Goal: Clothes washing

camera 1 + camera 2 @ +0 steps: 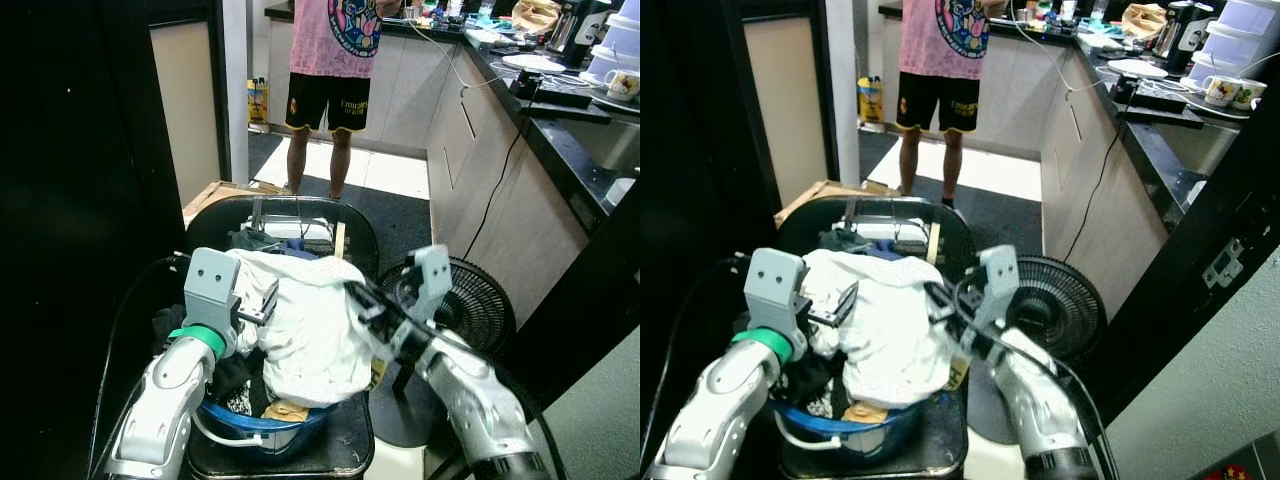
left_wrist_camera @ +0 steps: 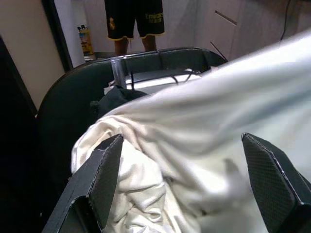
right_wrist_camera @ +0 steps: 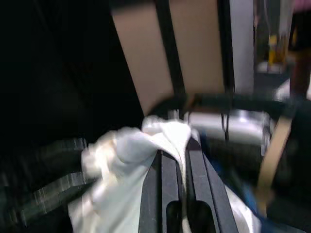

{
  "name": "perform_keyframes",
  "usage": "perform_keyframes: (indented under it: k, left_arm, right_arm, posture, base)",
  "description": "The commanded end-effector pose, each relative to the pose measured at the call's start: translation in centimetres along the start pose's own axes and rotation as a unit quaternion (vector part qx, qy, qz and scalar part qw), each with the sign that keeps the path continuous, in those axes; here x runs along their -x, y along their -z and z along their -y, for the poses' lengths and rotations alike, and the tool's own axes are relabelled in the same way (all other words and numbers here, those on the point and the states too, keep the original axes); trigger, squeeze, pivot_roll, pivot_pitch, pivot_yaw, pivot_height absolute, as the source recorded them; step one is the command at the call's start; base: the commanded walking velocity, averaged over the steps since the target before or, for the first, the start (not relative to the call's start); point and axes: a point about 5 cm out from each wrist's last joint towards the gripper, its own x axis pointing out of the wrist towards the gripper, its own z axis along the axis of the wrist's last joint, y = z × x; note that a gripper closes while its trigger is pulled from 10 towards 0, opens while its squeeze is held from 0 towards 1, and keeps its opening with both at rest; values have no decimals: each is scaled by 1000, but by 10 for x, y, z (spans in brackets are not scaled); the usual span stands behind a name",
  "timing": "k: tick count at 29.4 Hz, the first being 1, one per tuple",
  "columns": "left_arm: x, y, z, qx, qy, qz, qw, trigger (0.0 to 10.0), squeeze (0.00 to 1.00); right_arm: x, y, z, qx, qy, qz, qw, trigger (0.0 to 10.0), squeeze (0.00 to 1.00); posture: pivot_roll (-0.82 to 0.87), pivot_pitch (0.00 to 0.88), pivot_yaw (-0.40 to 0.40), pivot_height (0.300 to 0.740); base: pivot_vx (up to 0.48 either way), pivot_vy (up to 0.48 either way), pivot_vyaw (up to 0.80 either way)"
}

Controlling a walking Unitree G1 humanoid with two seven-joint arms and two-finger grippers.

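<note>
Plenty crowding you here. A person in a pink printed shirt and black shorts (image 1: 330, 60) stands on the kitchen floor past the chair, and one round black wire-guard floor fan (image 1: 470, 310) sits just beside the chair on your right, close behind your right arm. The long dark bench (image 1: 560, 110) down the right side carries a white mug (image 1: 622, 84), a white plate (image 1: 533, 63) and other clutter, with a black cable hanging down the cabinet fronts. A flat brown cardboard piece (image 1: 215, 195) lies on the floor to the left.

Your thing, the crumpled white cotton garment (image 1: 310, 325), is heaped on top of a round blue plastic laundry basket (image 1: 255, 425) that sits on the seat of a black curved-back chair (image 1: 300, 215). Dark clothes are stuffed under and behind it; soft, wrinkly stuff all round.

Two claws at work. Your right claw (image 3: 180, 155) is pinched tight on a fold of the white garment, fingers nearly together with cloth between them. Your left claw (image 2: 194, 174) is spread wide, one finger on each side of the cloth, gripping nothing.
</note>
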Motion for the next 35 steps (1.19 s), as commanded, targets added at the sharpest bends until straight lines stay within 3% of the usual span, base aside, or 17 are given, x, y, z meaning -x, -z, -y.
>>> perform_keyframes:
  k: [1, 2, 4, 6, 7, 8, 9, 11, 12, 13, 14, 20, 26, 31, 33, 34, 35]
  left_arm:
    - [0, 1, 1, -3, 1, -1, 1000, 10000, 0]
    - [0, 1, 1, -3, 1, -1, 1000, 10000, 0]
    - [0, 1, 1, -3, 1, -1, 1000, 10000, 0]
    - [1, 1, 1, -3, 0, 0, 1000, 10000, 0]
    - [1, 1, 1, -2, 0, 0, 1000, 10000, 0]
    - [1, 1, 1, -2, 0, 0, 1000, 10000, 0]
    - [1, 1, 0, -2, -1, 0, 1000, 10000, 0]
    - [1, 1, 0, -2, -1, 0, 1000, 10000, 0]
    - [1, 1, 0, -2, -1, 0, 1000, 10000, 0]
    - [1, 1, 0, -2, -1, 0, 1000, 10000, 0]
    - [0, 1, 0, -2, -1, 0, 1000, 10000, 0]
    - [0, 1, 1, -2, 1, 0, 1000, 10000, 0]
    - [0, 2, 3, -1, 3, -2, 1000, 10000, 0]
    - [0, 1, 2, -2, 3, -1, 1000, 10000, 0]
    - [1, 1, 1, -3, 2, -1, 1000, 10000, 0]
    - [1, 1, 1, -3, 2, -1, 1000, 10000, 0]
    - [1, 1, 1, -3, 1, -1, 1000, 10000, 0]
  right_arm:
    - [-1, -19, 4, -5, 11, 39, 999, 0, 0]
    - [-7, -41, 7, -6, 17, 80, 997, 0, 0]
    - [-7, -41, 7, -6, 17, 80, 997, 0, 0]
    - [-12, -65, 12, -3, 26, 121, 992, 0, 0]
    - [-15, -90, 17, 7, 39, 161, 986, 0, 0]
    - [-15, -90, 17, 7, 39, 161, 986, 0, 0]
    - [-16, -119, 25, 21, 61, 209, 976, 0, 0]
    - [-16, -119, 25, 21, 61, 209, 976, 0, 0]
    - [-15, -147, 32, 33, 83, 255, 963, 0, 0]
    - [-15, -147, 32, 33, 83, 255, 963, 0, 0]
    - [-11, -169, 36, 41, 99, 291, 951, 0, 0]
    - [-6, -188, 40, 46, 116, 325, 938, 0, 0]
    - [-3, -188, 44, 40, 131, 330, 934, 0, 0]
    - [0, -213, 45, 44, 142, 371, 917, 0, 0]
    - [7, -249, 38, 64, 129, 425, 894, 0, 0]
    - [7, -249, 38, 64, 129, 425, 894, 0, 0]
    - [12, -268, 33, 73, 121, 454, 880, 0, 0]
  posture:
    - [2, 54, -29, 740]
    - [4, 54, -30, 740]
    - [4, 54, -30, 740]
    - [3, 53, -29, 740]
    - [3, 53, -29, 740]
    - [3, 53, -29, 740]
    - [4, 53, -27, 740]
    - [4, 53, -27, 740]
    - [6, 53, -28, 740]
    - [6, 53, -28, 740]
    - [6, 54, -26, 740]
    - [6, 54, -24, 740]
    - [9, 54, -21, 740]
    - [13, 55, -20, 740]
    - [15, 56, -23, 740]
    - [15, 56, -23, 740]
    - [16, 56, -24, 740]
  base:
    - [0, 0, 0]
    - [0, 0, 0]
    - [0, 0, 0]
    - [0, 0, 0]
    - [0, 0, 0]
    - [0, 0, 0]
    - [0, 0, 0]
    - [0, 0, 0]
    - [0, 0, 0]
    - [0, 0, 0]
    - [0, 0, 0]
    - [0, 0, 0]
    - [0, 0, 0]
    - [0, 0, 0]
    - [0, 0, 0]
    - [0, 0, 0]
    - [0, 0, 0]
